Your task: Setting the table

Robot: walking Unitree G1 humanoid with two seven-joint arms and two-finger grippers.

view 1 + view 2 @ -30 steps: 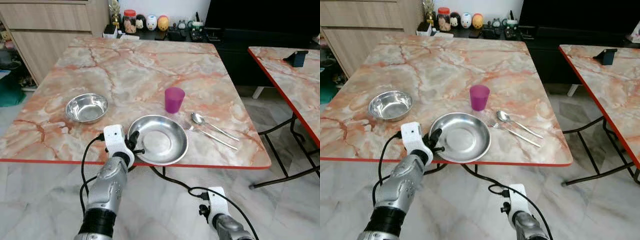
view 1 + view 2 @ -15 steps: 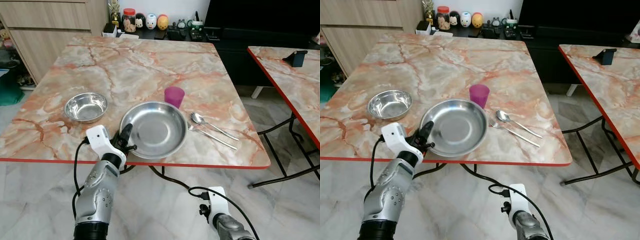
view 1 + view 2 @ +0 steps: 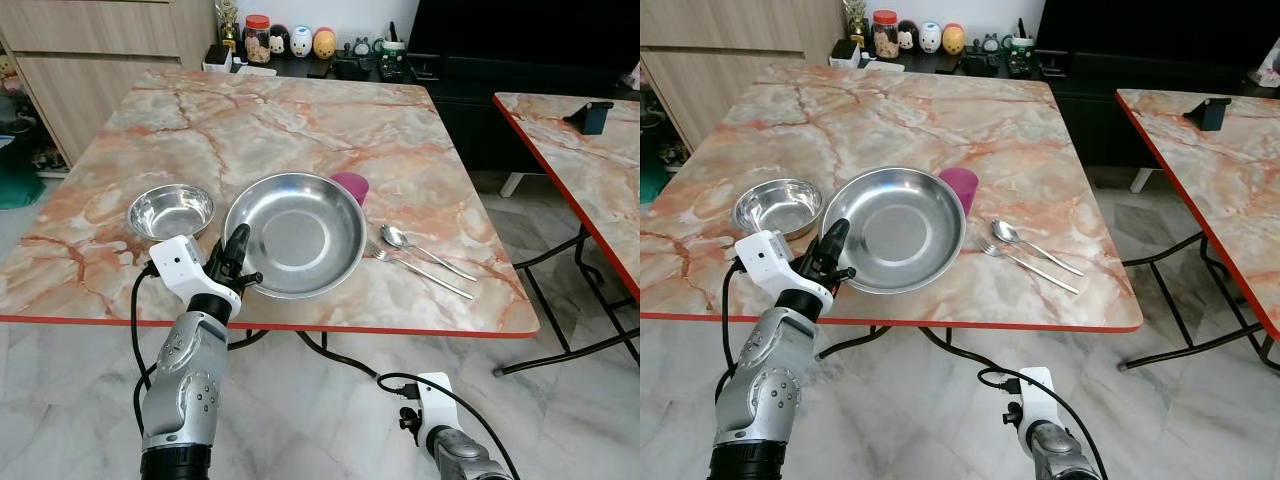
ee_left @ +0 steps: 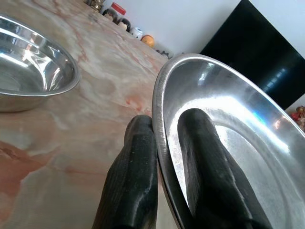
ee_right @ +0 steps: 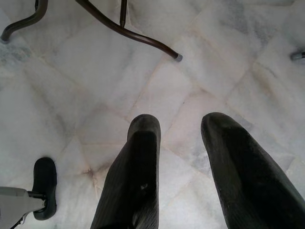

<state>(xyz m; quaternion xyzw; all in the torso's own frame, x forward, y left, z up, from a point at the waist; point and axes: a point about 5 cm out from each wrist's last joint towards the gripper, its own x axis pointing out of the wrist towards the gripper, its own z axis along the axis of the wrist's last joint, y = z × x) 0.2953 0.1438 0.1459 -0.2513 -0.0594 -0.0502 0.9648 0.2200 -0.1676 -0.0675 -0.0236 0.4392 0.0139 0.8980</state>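
Plate: wide round stainless-steel plate (image 3: 295, 233), tilted, its far side raised, near the worktop's front edge.
Left claw: left claw (image 3: 236, 262) pinched tight on the plate's near-left rim; in the left wrist view one black finger (image 4: 135, 181) lies outside the rim and the other inside the dish.
Right claw: right claw (image 5: 178, 138) hangs low over the floor, fingers apart, holding nothing.
Edges: red-trimmed front edge of the worktop runs just below the gripped rim; the left arm reaches up from below that edge.
Open room: broad bare marble across the far half of the worktop; a bare strip along the right side beyond the cutlery.
Neighbours: small round steel bowl (image 3: 171, 211) just to the plate's left, apart from it; purple plastic cup (image 3: 352, 185) behind the plate's far-right rim, partly hidden by it; steel spoon (image 3: 415, 245) and steel fork (image 3: 420, 272) side by side to the right.
Surface: orange-veined marble-pattern square worktop (image 3: 300, 120).
Room: pale marble tile floor (image 3: 330, 420); second matching table (image 3: 580, 170) to the right; wooden cabinet (image 3: 100, 60) at far left; jars and figurines (image 3: 290, 42) on a dark shelf behind.
Look: polished, shallow, flat-bottomed, with reflections on its inner wall.
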